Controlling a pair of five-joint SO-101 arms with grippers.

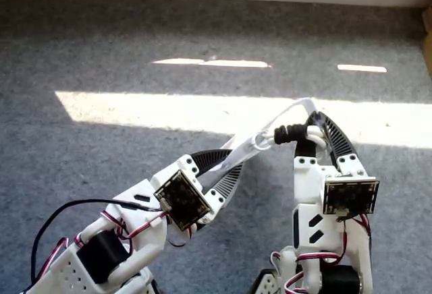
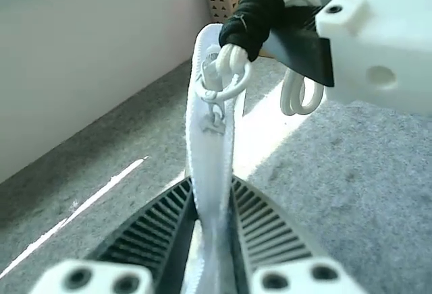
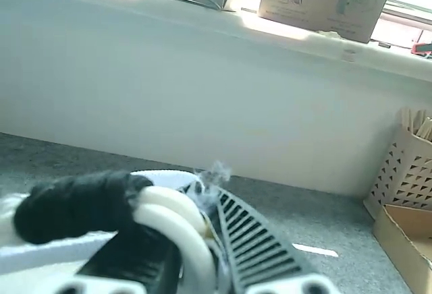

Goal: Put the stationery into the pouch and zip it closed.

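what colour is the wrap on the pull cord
The wrap is black; clearest in left wrist view.

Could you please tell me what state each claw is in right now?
The left claw is shut on the pouch.
The right claw is shut on the zip pull.

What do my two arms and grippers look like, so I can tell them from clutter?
Both arms are white plastic shells with black servo motors. The left gripper and right gripper have black ribbed fingers. Each wrist carries a dark square camera board. Red, white and black wires loop at the joints; a black cable trails from the left arm.
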